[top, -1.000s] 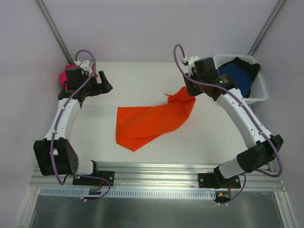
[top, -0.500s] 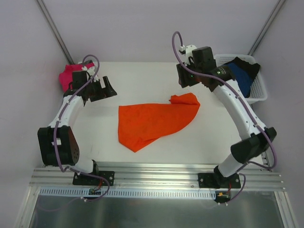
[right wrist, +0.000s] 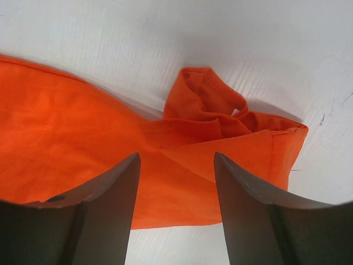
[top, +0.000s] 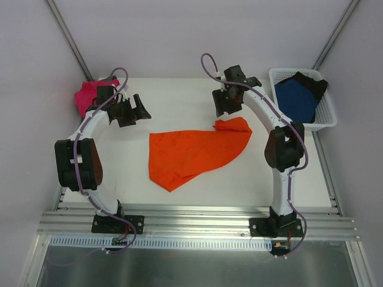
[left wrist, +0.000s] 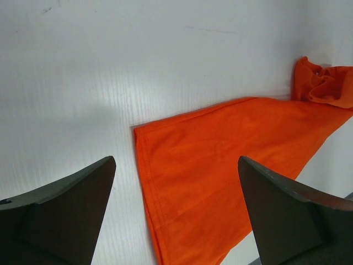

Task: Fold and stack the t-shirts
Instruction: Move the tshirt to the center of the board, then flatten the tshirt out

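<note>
The right gripper (right wrist: 176,157) has its two dark, smooth, wedge-shaped fingers (right wrist: 105,204) spread apart, with nothing clamped between them. Straight beyond the fingertips lies the bright orange soft cloth t-shirt (right wrist: 66,127). Its end here is bunched into a small crumpled loop of folds, while the cloth off to one side of the fingers is flat and only faintly creased. Around it is the white, finely ribbed table top (right wrist: 110,33). From above, the right arm reaches far forward and bends back toward the middle, with its gripper (top: 224,106) pointing down beside that bunched corner.

The left gripper (left wrist: 175,163) is also parted, very wide and empty. Between its fingers (left wrist: 60,210) a straight stitched hem and a squared corner of the orange t-shirt (left wrist: 220,160) show, smooth and flat on the table.

The left arm bows outward, and its gripper (top: 136,107) faces the shirt's (top: 191,152) near end without touching it. Behind this wrist, at the table's far corner, sits a crumpled magenta-pink cloth t-shirt (top: 85,95). Well out past the right arm's elbow, a white plastic mesh basket (top: 327,122) holds a dark blue t-shirt (top: 296,98) with a black t-shirt (top: 312,80) draped at its far corner.
</note>
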